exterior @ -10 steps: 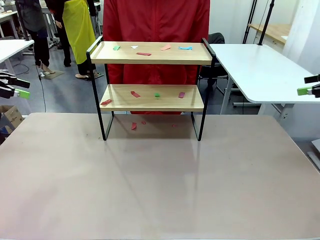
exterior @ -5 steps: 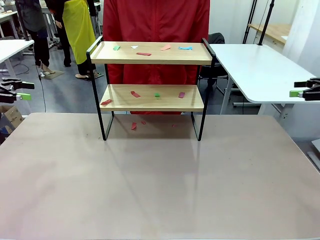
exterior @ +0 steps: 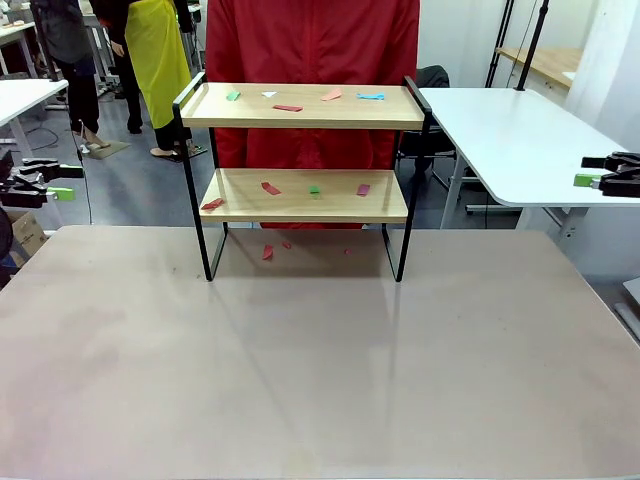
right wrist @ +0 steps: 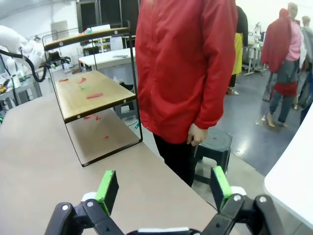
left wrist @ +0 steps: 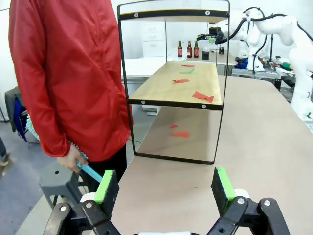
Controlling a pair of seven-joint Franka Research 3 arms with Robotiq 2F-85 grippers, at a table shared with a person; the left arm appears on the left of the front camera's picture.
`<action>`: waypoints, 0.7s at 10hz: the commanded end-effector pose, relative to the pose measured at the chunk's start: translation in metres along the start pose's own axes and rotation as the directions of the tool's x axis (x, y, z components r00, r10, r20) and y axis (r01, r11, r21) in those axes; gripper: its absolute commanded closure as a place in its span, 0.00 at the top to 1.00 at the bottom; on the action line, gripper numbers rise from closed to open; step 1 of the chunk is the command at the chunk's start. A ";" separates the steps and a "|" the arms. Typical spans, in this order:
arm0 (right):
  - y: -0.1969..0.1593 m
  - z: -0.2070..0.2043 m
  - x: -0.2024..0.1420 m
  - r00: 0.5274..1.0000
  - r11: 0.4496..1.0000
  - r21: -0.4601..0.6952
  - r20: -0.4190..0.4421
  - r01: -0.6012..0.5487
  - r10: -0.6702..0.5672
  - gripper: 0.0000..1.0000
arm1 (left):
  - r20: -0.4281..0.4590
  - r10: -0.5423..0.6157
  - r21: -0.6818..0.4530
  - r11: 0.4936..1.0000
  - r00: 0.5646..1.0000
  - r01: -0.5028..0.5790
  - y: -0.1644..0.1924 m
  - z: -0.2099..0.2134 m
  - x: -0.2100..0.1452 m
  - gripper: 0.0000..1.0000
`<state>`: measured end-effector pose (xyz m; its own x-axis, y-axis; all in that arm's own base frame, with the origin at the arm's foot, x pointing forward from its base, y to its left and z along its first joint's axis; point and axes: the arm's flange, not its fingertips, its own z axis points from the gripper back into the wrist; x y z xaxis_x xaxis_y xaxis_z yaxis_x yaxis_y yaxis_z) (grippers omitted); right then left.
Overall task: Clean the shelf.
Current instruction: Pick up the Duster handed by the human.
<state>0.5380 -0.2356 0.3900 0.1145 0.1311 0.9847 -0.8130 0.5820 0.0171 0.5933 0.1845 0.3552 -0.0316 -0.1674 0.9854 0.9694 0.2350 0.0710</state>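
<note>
In the front view, the shelf point(exterior: 305, 150) stands upright at the far middle of the beige bench point(exterior: 320, 380), right in front of a person in a red jacket point(exterior: 312, 50). Coloured paper scraps point(exterior: 288, 107) lie on its top board, more lie on the lower board, and a few lie on the bench beneath it. The left gripper point(exterior: 55, 180) hangs off the bench's left side and the right gripper point(exterior: 595, 172) off its right side, both well apart from the shelf.

In the left wrist view, the left gripper point(left wrist: 166, 183) has its jaws wide apart with nothing between them. The shelf point(left wrist: 171, 93) shows end-on ahead. The person's hand point(left wrist: 73, 159) holds a light-blue thing point(left wrist: 90, 171), perhaps a handle.

In the right wrist view, the right gripper point(right wrist: 164, 188) also has its jaws spread and empty. The shelf point(right wrist: 93, 93) stands to the upper left. The person stands just beside the bench's edge, with a dark stool point(right wrist: 212, 147) next to them.
</note>
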 end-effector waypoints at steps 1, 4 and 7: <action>-0.006 -0.002 0.006 1.000 1.000 0.000 -0.001 0.017 -0.017 1.00 | 0.031 -0.022 -0.023 0.999 0.999 0.022 0.005 0.003 0.004 1.00; -0.008 0.000 0.007 1.000 1.000 -0.001 -0.015 0.025 -0.025 1.00 | 0.034 -0.021 -0.048 0.999 0.999 0.023 0.007 0.004 0.001 1.00; -0.009 0.002 0.006 0.998 0.999 -0.003 -0.044 0.041 -0.041 1.00 | 0.034 -0.014 -0.037 0.999 0.999 0.015 0.006 0.005 0.000 1.00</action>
<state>0.5392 -0.2410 0.3884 0.1539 0.1408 0.9780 -0.8134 0.5800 0.0445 0.5962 0.1891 0.3536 -0.0396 -0.1489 0.9881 0.9749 0.2111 0.0709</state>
